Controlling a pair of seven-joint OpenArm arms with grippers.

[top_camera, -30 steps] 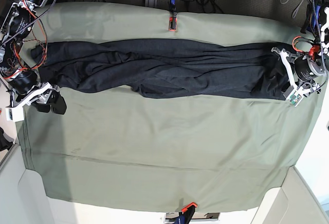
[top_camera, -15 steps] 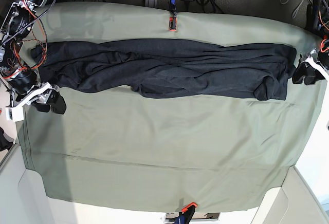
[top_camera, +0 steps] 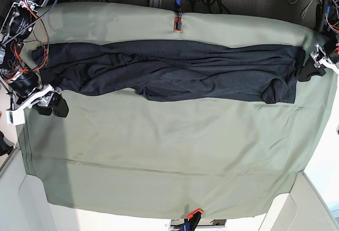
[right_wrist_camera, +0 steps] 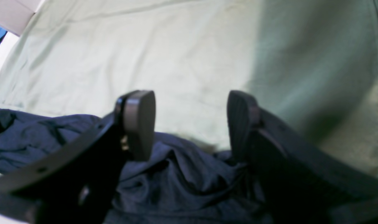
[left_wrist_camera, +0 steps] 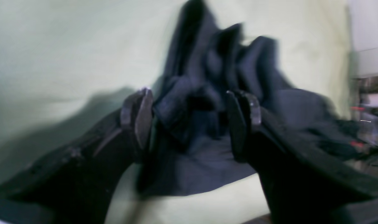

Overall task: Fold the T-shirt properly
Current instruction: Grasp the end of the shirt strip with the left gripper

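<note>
The left gripper [left_wrist_camera: 189, 121] stands wide apart, its 2 fingers [left_wrist_camera: 141, 116] spread with bunched dark fabric of the T-shirt [left_wrist_camera: 207, 93] showing between them; the view is blurred, and I cannot tell whether the pads touch the cloth. In the base view this gripper [top_camera: 309, 72] sits at the right end of the shirt, just beside its edge, holding nothing that can be made out

The right gripper [right_wrist_camera: 190, 124] is also spread wide, its 2 pads [right_wrist_camera: 139, 123] hanging over bare green cloth with nothing between them. Rumpled folds of the T-shirt [right_wrist_camera: 182, 177] lie below and behind the fingers. In the base view this gripper [top_camera: 52, 106] rests at the left side, just beside the lower left corner of the shirt, over the tablecloth [top_camera: 169, 157]

The T-shirt [top_camera: 169, 72] lies stretched out as a long, wrinkled band across the far half of the table, running from left edge to right edge, with creases twisting along its length and a small turned-up fold near its lower right corner. The sage-green tablecloth covers the whole table and is held by a red clamp [top_camera: 178, 24] at the far edge and another clamp [top_camera: 194, 213] at the near edge
</note>
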